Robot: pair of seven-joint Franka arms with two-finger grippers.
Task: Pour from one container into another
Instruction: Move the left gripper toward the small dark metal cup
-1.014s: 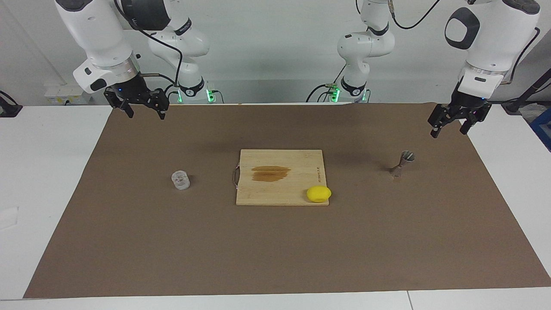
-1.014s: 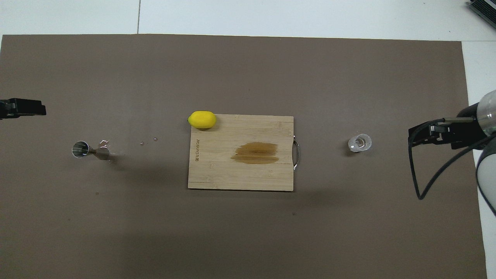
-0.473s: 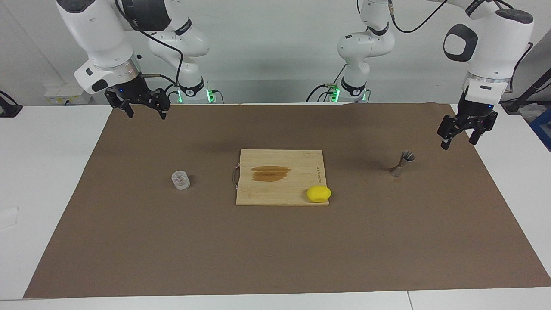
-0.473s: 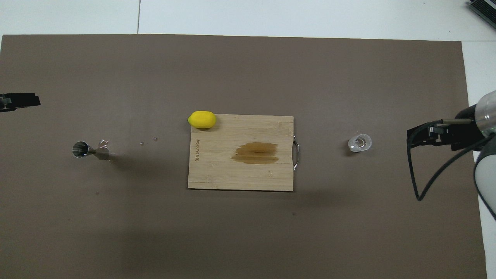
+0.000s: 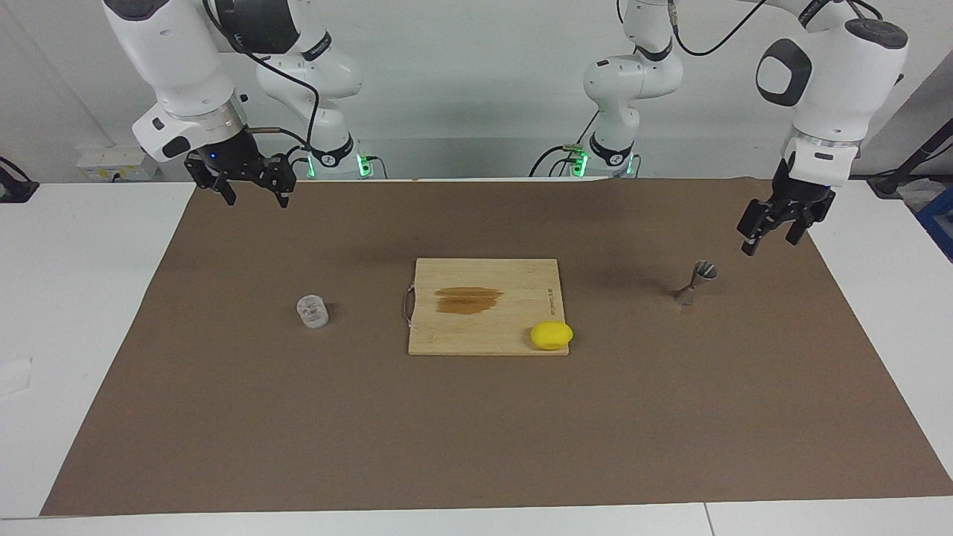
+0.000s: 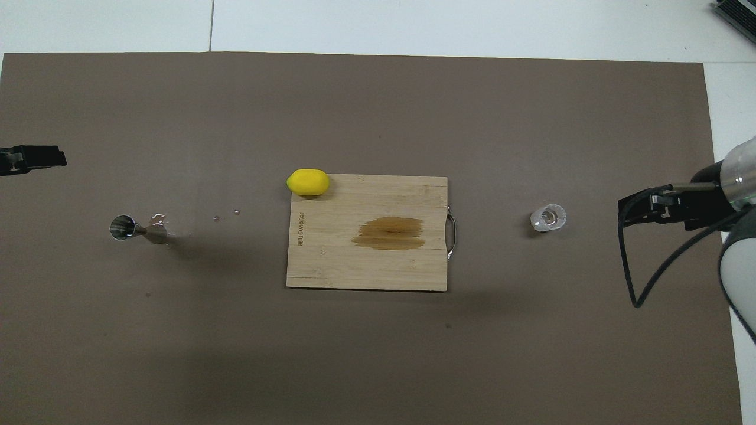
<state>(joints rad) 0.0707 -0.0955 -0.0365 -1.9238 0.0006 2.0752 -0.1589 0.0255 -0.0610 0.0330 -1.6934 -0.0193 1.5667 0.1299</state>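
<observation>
The small clear glass cup [image 5: 313,311] stands on the brown mat toward the right arm's end; it also shows in the overhead view [image 6: 548,217]. The metal hourglass jigger [image 5: 695,283] stands upright on the mat toward the left arm's end, and its open mouth shows from above [image 6: 123,228]. My left gripper [image 5: 769,240] hangs open and empty in the air over the mat's edge, apart from the jigger; its tip shows in the overhead view [image 6: 41,159]. My right gripper [image 5: 253,195] hangs open and empty over the mat at its own end [image 6: 635,211], apart from the cup.
A wooden cutting board [image 5: 521,283] with a brown stain lies in the middle of the mat [image 5: 476,432]. A yellow lemon [image 5: 551,335] sits on the board's corner. Small droplets [image 6: 224,216] lie on the mat between jigger and board.
My left gripper has come lower and then shifted a little toward the jigger. My right gripper has barely moved. The cup, jigger, board and lemon have not moved.
</observation>
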